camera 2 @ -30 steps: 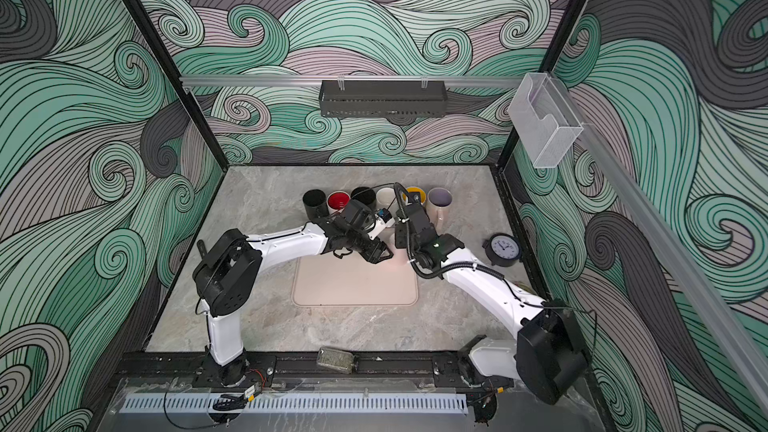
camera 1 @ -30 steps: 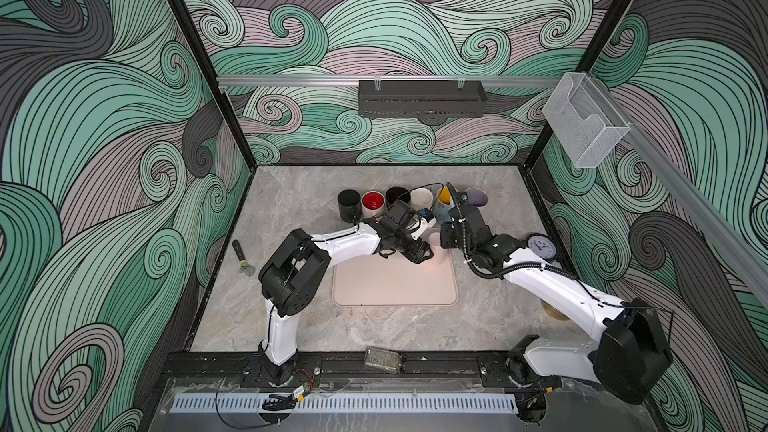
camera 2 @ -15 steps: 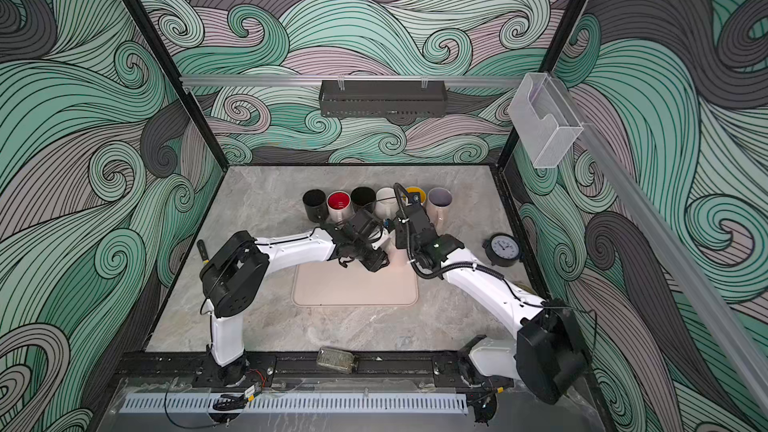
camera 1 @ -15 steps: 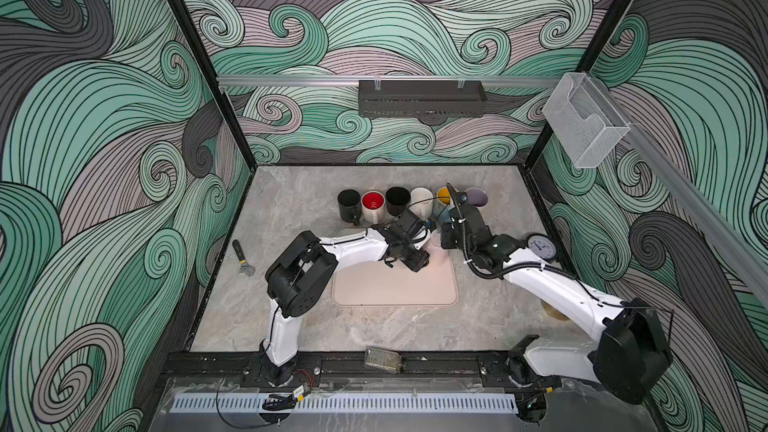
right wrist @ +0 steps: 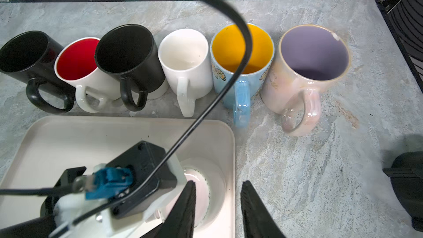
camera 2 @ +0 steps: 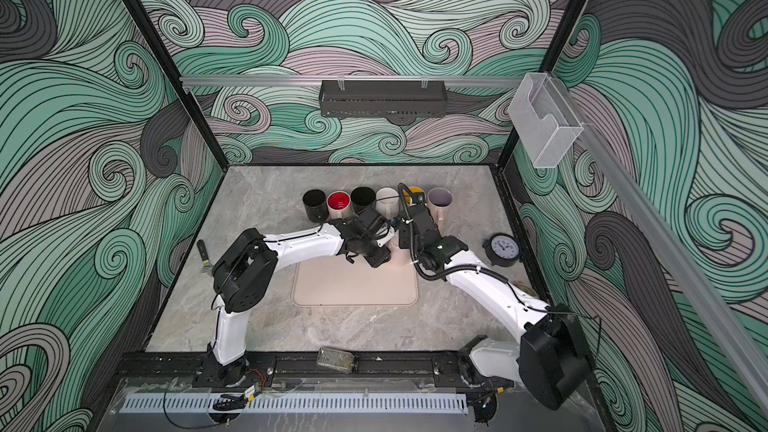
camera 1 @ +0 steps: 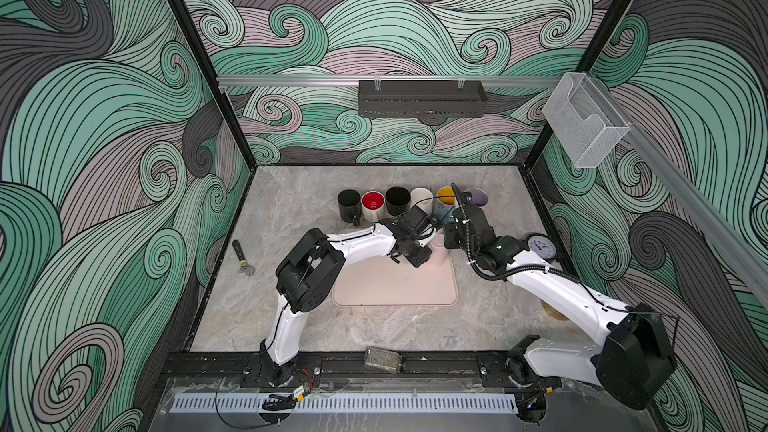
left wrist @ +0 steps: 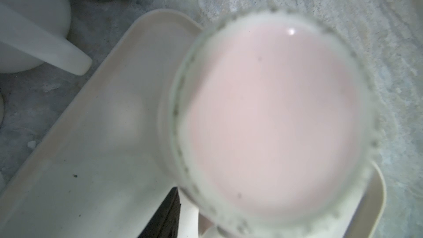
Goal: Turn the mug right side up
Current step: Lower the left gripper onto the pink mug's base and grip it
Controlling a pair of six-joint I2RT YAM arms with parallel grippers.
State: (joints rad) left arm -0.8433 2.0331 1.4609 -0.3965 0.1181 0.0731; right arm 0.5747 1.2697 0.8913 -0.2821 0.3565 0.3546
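Note:
The mug (camera 1: 439,243) is pale pink and white and stands upside down on the far right corner of the beige tray (camera 1: 395,284). In the left wrist view its pink base (left wrist: 274,115) with a speckled ring fills the frame. My left gripper (camera 1: 419,258) is low beside the mug, at its left side. Only one of its black fingers (left wrist: 167,214) shows beside the mug's wall, so its grip is unclear. My right gripper (right wrist: 216,183) is open, with one finger over the mug's base (right wrist: 196,191) and one past the tray's rim (right wrist: 231,156). In a top view the mug (camera 2: 394,252) sits between both grippers.
A row of upright mugs stands just behind the tray: black (right wrist: 23,51), red-lined (right wrist: 77,60), black (right wrist: 123,49), white (right wrist: 183,51), blue with yellow inside (right wrist: 242,49), lilac-lined (right wrist: 313,51). A clock (camera 1: 541,247) lies to the right. A wrench (camera 1: 243,257) lies to the left.
My left gripper has come down a little beside the mug, and its jaws have narrowed. The right arm has stayed put.

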